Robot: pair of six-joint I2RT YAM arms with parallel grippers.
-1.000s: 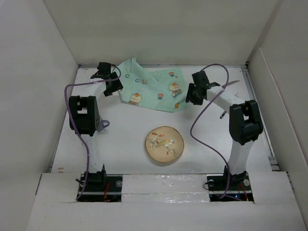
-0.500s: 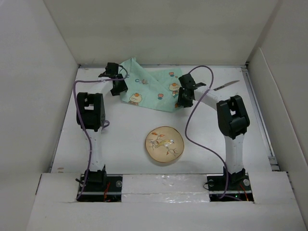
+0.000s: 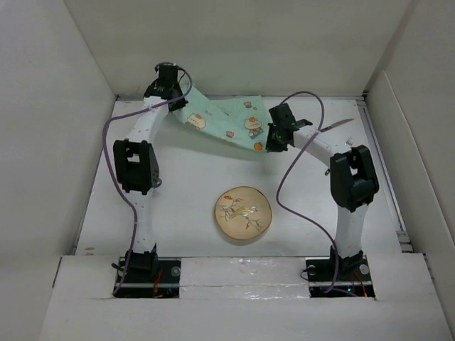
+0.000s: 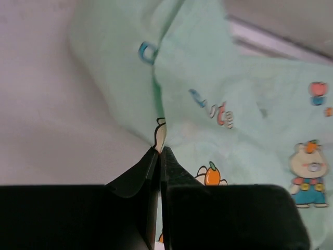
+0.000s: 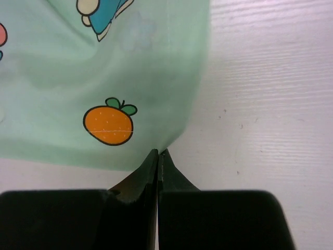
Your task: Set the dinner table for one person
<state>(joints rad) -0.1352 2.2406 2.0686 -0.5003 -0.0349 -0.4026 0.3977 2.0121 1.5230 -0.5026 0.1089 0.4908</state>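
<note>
A mint-green cartoon-print cloth mat [image 3: 224,121] hangs stretched over the far part of the white dinner table [image 3: 185,177]. My left gripper [image 3: 173,91] is shut on the mat's near left corner [image 4: 160,136], held up off the table. At the mat's near right corner [image 5: 165,147], my right gripper [image 3: 274,142] is shut on the cloth edge, low over the table. A round plate with a bird picture [image 3: 243,212] lies in the middle of the table, nearer the arms.
A knife [image 3: 333,126] lies at the far right, just beyond the right arm. White side walls enclose the table on the left, back and right.
Both grippers closed on the mat's corners. The left arm lifted its corner up and toward the back, and the right gripper shifted slightly, so the mat now hangs stretched between them.
</note>
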